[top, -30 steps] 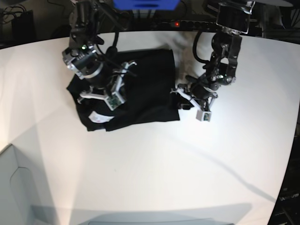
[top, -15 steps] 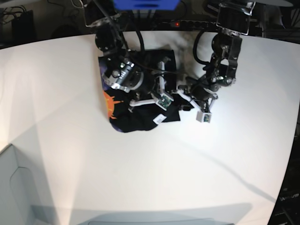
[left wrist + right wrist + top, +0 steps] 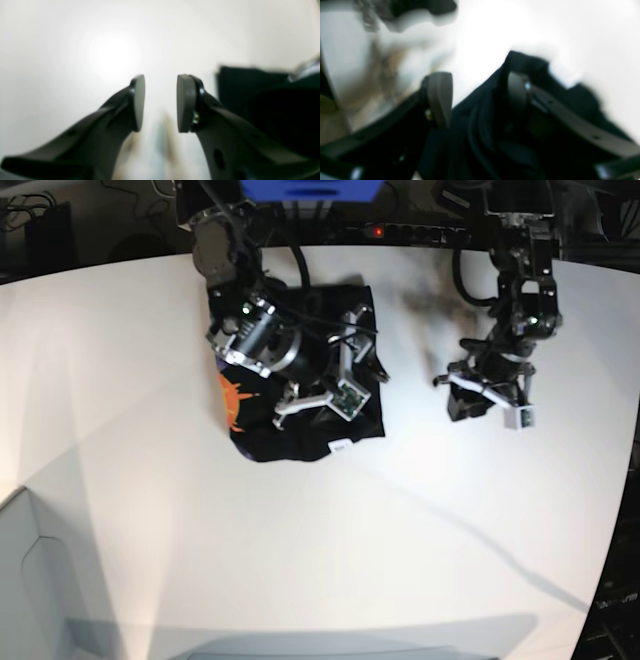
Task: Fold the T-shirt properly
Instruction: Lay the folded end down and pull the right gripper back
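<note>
The black T-shirt (image 3: 290, 435) lies bunched at the back middle of the white table (image 3: 330, 540). Its orange print (image 3: 232, 402) shows on its left edge. My right gripper (image 3: 355, 375) is over the shirt's right part. In the right wrist view it (image 3: 478, 97) is open, and black cloth (image 3: 495, 130) lies between the jaws and against the right finger (image 3: 517, 95). My left gripper (image 3: 487, 402) is apart from the shirt, to its right. In the left wrist view it (image 3: 160, 102) is open and empty above the table, with the shirt's edge (image 3: 250, 92) at the right.
A power strip with a red light (image 3: 375, 230) and a blue object (image 3: 310, 190) stand behind the table's back edge. A grey box (image 3: 30, 580) sits at the lower left. The table's curved edge runs down the right side (image 3: 615, 540).
My right arm swung right across the shirt and carried its left side over, so the orange print now shows. My left arm drew away from the shirt's edge to the right.
</note>
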`<act>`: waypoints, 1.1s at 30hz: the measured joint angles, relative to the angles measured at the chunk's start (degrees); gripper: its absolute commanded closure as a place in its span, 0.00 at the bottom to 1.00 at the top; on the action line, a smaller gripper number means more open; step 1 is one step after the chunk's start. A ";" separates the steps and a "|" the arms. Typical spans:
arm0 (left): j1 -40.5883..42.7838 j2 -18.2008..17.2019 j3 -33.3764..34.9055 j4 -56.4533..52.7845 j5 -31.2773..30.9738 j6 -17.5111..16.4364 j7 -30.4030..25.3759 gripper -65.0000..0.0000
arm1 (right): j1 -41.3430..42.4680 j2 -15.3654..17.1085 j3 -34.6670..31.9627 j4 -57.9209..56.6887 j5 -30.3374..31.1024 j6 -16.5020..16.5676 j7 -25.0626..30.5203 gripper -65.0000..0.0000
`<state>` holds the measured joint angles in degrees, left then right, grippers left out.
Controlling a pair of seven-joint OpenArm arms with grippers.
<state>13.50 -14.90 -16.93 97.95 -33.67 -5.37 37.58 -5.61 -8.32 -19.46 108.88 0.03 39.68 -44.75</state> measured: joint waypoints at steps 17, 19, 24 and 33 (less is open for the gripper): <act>2.80 0.50 -11.80 2.23 0.15 -0.02 0.81 0.43 | -8.04 3.50 8.63 5.07 1.77 0.02 -0.24 0.41; 2.80 0.48 -11.78 2.23 0.13 -0.02 0.79 0.43 | -8.76 3.50 8.66 4.04 1.79 0.00 -0.04 0.41; 2.67 0.48 -11.69 2.23 0.15 -0.02 0.79 0.43 | -10.58 3.58 6.86 1.77 1.25 -0.02 -0.22 0.41; 2.49 0.50 -11.87 2.23 0.13 -0.02 0.81 0.43 | -11.10 6.78 -6.32 4.37 1.97 0.00 0.00 0.41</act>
<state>15.99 -14.39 -28.80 100.18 -33.54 -5.39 38.39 -16.71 -1.54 -25.78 113.25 2.00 39.68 -44.75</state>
